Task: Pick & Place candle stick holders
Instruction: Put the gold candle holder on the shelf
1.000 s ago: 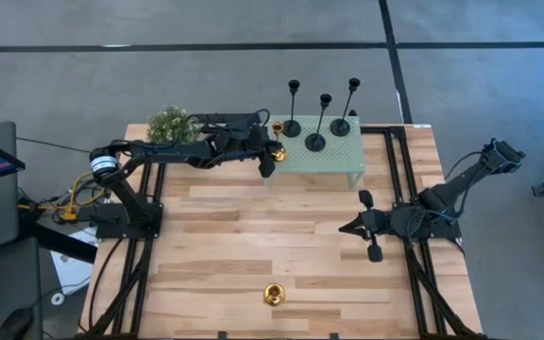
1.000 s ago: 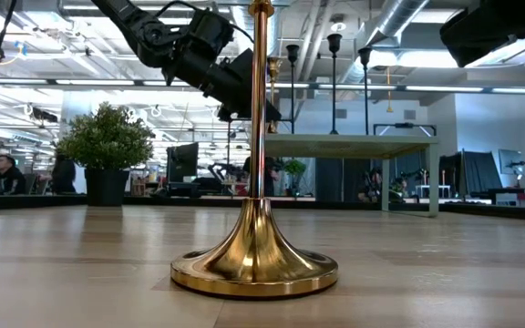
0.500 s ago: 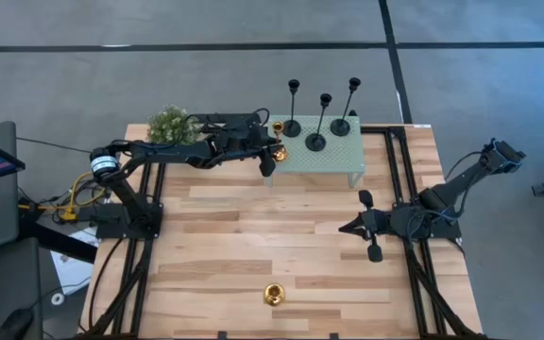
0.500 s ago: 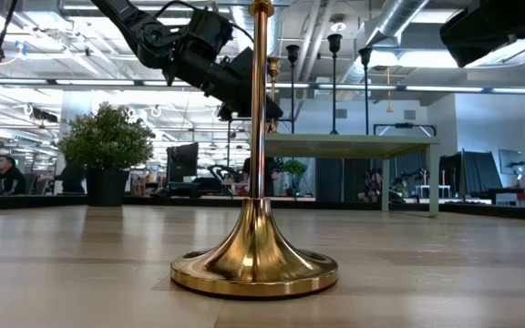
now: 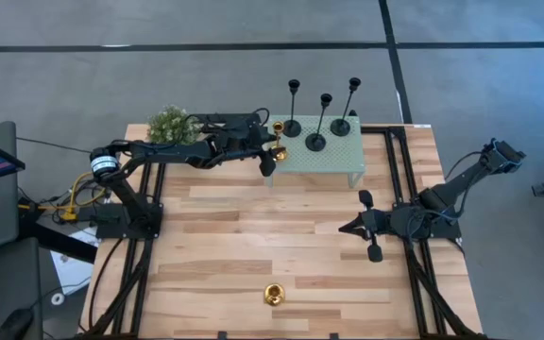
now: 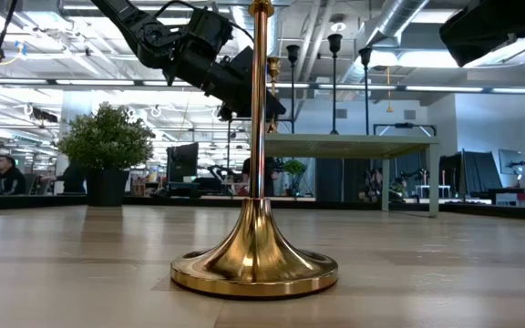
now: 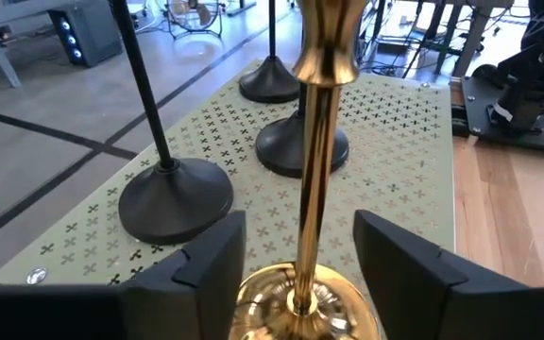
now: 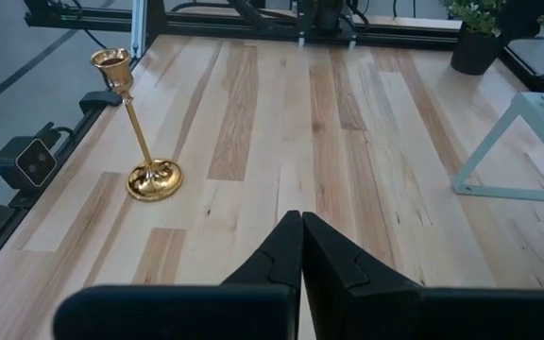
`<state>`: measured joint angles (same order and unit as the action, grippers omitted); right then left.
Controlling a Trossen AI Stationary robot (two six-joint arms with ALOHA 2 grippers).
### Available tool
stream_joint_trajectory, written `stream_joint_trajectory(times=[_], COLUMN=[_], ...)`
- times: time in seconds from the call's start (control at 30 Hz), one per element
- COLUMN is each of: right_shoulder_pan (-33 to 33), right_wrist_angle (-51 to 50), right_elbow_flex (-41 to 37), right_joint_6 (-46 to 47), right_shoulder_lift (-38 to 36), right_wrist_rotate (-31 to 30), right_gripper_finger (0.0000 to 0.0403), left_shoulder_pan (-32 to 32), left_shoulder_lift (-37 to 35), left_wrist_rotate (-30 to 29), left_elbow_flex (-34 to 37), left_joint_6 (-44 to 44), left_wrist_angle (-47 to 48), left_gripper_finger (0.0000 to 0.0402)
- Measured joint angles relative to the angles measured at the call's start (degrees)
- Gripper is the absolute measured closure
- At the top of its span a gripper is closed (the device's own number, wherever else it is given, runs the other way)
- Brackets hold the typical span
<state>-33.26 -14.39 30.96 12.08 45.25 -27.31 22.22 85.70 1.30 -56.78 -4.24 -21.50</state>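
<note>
A gold candle stick holder [image 7: 312, 151] stands upright with its base [image 7: 300, 295] on the left end of the pale green mesh stand [image 5: 333, 159]. My left gripper [image 7: 300, 231] is open, one finger on each side of the stem, and touches nothing. Three black holders [image 5: 315, 142] stand on the mesh behind it. A second gold holder [image 5: 273, 295] stands upright on the table near its front edge. My right gripper [image 8: 300, 231] waits shut above the table's right side.
A small green plant [image 5: 171, 124] sits at the table's far left corner, beside my left arm. The mesh stand stands on thin legs [image 8: 484, 156] at the table's far edge. Bare wood lies between the stand and the front gold holder [image 8: 149, 175].
My left gripper has opened and let go of the gold holder's stem. The holder stays upright on the mesh stand's left end. The arm has kept its place.
</note>
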Motion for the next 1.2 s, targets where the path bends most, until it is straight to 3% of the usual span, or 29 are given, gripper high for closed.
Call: stream_joint_trajectory(times=[0.2,0.4,0.73,0.87,1.1,1.2], right_shoulder_pan=[0.0,0.0,0.0,0.0,0.0,0.0], right_wrist_angle=[0.1,0.3,0.3,0.3,0.3,0.3], right_elbow_flex=[0.0,0.0,0.0,0.0,0.0,0.0], right_joint_6=[0.0,0.0,0.0,0.0,0.0,0.0], right_shoulder_lift=[0.0,0.0,0.0,0.0,0.0,0.0], right_wrist_rotate=[0.0,0.0,0.0,0.0,0.0,0.0], right_gripper_finger=[0.0403,0.0403,0.0403,0.0403,0.0403,0.0403], left_shoulder_pan=[0.0,-0.4,-3.0,-4.0,-8.6,-12.5], left_shoulder_lift=[-1.6,-6.7,-18.2,-20.6,-21.0,-20.9], left_wrist_rotate=[-1.4,-1.7,-1.7,2.4,15.6,16.4], left_elbow_flex=[0.0,0.2,0.4,0.5,2.0,5.6], left_joint_6=[-2.2,-2.6,-0.9,0.4,-4.8,-6.6], left_wrist_angle=[0.1,3.6,26.9,32.3,33.4,31.9], left_gripper_finger=[0.0167,0.0155,0.0175,0.0214,0.0331,0.0373])
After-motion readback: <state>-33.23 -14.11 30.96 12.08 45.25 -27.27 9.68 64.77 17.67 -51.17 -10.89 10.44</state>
